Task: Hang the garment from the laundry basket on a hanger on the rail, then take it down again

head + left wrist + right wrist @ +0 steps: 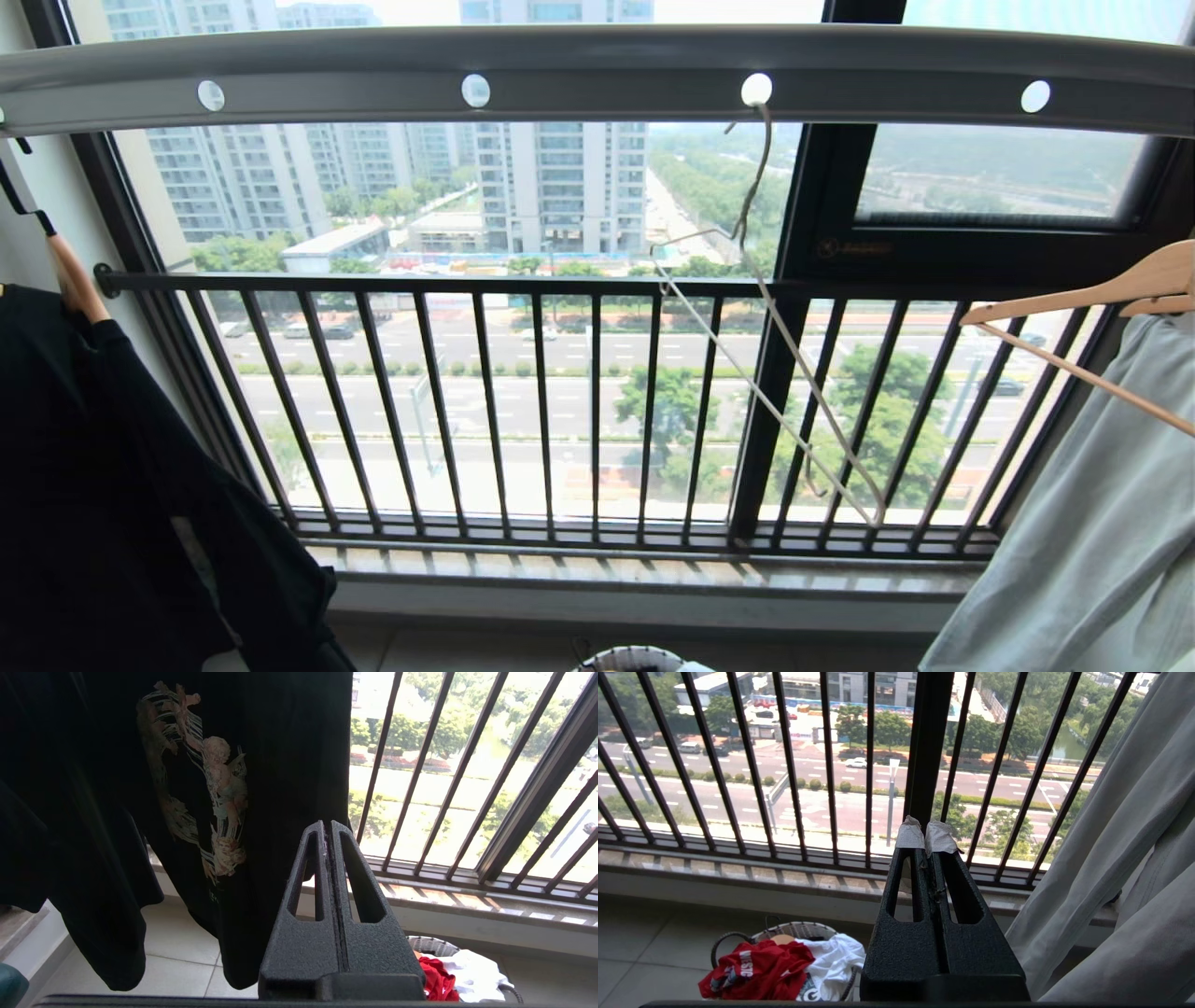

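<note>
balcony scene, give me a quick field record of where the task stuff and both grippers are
garment: red T-shirt crumpled in the laundry basket on the floor
hanger: white wire hanger empty, hooked in a hole of the rail
left gripper: fingers shut, empty, beside the black shirt
right gripper: fingers shut, empty, above the basket

The red garment (759,970) with white lettering lies crumpled in the laundry basket (798,929), spilling over its rim beside a white piece, the basket standing on the floor below the window. The thin white wire hanger (775,373) hangs empty and tilted from a round hole in the grey rail (597,79) overhead.
</note>
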Motion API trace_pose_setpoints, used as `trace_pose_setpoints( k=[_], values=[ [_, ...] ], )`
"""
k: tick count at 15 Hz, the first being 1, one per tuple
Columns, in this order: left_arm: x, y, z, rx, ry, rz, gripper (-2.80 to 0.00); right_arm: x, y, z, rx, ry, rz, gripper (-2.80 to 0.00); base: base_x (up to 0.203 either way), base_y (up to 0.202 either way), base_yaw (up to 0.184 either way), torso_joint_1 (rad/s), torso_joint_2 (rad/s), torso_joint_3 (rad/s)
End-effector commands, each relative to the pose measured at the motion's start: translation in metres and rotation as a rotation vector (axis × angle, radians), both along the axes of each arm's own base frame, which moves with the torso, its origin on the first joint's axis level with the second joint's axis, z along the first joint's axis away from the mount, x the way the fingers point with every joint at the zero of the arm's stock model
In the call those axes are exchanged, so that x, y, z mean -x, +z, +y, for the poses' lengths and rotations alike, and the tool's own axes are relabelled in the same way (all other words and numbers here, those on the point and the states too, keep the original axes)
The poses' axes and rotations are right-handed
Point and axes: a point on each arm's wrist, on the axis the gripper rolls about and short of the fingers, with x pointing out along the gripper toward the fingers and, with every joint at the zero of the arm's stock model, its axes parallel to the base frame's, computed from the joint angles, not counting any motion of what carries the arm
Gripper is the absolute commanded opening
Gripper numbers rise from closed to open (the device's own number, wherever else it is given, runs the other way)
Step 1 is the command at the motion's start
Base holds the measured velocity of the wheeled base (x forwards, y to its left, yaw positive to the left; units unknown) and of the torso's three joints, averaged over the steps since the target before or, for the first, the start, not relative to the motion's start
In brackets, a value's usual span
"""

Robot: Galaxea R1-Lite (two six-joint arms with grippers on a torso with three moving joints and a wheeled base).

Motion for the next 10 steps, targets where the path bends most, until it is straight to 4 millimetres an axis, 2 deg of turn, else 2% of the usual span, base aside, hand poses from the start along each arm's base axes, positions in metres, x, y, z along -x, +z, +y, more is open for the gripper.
trace_pose_setpoints(
  k=[1,10],
  values=[
    [-0.0001,0.0,0.0,0.0,0.001,0.001,-2.8,-0.0002,0.0,0.0,0.0,0.001,0.003,-2.8,0.0,0.0,0.0,0.0,0.0,0.0],
    [-0.0001,0.0,0.0,0.0,0.001,0.001,-2.8,-0.0002,0.0,0.0,-0.001,0.001,0.003,-2.8,0.0,0.0,0.0,0.0,0.0,0.0]
  ],
)
